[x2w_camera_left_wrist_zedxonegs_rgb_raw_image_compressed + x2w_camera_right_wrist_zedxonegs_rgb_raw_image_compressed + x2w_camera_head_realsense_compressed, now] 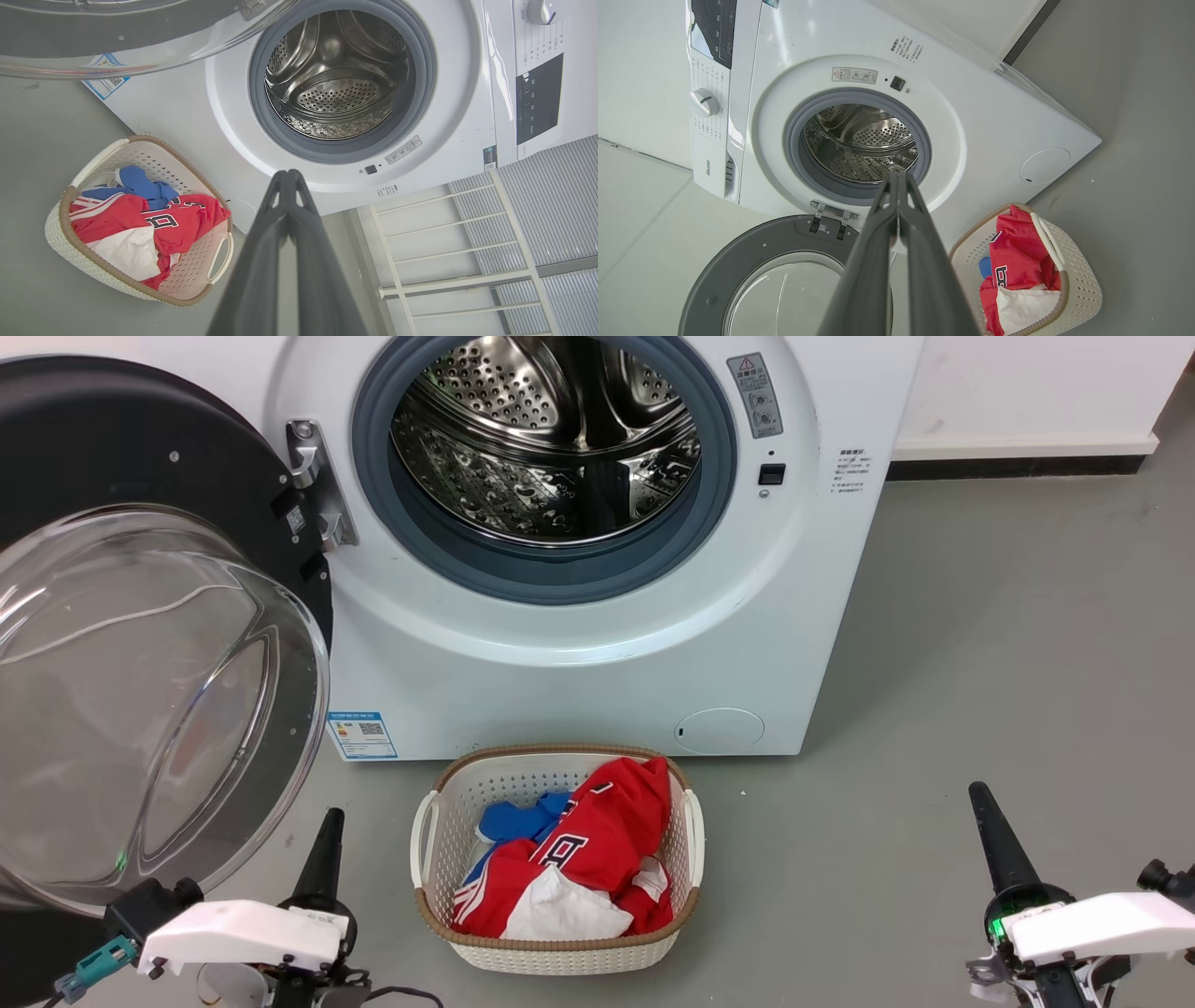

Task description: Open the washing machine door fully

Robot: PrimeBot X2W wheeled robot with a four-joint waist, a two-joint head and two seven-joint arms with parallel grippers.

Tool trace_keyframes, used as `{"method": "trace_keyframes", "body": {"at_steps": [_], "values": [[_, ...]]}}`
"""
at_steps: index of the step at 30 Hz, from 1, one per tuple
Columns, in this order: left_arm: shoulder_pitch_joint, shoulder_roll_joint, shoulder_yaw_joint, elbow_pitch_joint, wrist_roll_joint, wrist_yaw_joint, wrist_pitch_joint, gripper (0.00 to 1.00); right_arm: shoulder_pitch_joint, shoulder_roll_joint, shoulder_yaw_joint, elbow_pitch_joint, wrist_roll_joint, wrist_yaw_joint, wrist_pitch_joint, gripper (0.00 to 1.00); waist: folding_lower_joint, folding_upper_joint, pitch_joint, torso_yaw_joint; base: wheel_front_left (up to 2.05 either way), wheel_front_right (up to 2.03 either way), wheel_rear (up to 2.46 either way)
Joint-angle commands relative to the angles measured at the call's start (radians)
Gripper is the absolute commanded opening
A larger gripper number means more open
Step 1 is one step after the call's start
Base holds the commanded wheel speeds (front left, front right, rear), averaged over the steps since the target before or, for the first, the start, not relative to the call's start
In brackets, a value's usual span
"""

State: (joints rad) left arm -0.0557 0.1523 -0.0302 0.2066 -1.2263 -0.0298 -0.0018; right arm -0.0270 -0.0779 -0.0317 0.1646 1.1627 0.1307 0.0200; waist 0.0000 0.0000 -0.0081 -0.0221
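Honestly, the door [159,616] already hangs swung out to the left of the washing machine [579,653]. Left hand [331,817] and right hand [976,793] sit in front of the machine, both pinched closed and empty. For any last swing, the left should probably nudge the black rim [140,439] gently, not the glass [121,728].

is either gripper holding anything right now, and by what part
Nothing is held. The left gripper and right gripper are both shut and empty, clear of the open washing machine door.

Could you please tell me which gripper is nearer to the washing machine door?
Left. The left gripper sits just beside the open door; the right gripper is far off, beyond the laundry basket.
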Motion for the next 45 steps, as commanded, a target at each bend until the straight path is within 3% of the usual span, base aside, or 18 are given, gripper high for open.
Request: {"method": "trace_keyframes", "body": {"at_steps": [1,45], "values": [[-0.026,0.000,0.011,-0.004,-0.023,-0.010,0.006,0.00,-0.025,-0.006,-0.004,-0.001,0.030,0.000,0.004,0.00,0.0000,0.0000,0.000,0.001,0.00,0.00,0.00],[-0.054,-0.083,0.119,0.033,-0.336,-0.089,0.095,0.00,-0.077,0.001,-0.041,0.067,0.409,0.000,0.058,0.00,0.0000,0.0000,0.009,0.018,0.00,0.00,0.00]]}}
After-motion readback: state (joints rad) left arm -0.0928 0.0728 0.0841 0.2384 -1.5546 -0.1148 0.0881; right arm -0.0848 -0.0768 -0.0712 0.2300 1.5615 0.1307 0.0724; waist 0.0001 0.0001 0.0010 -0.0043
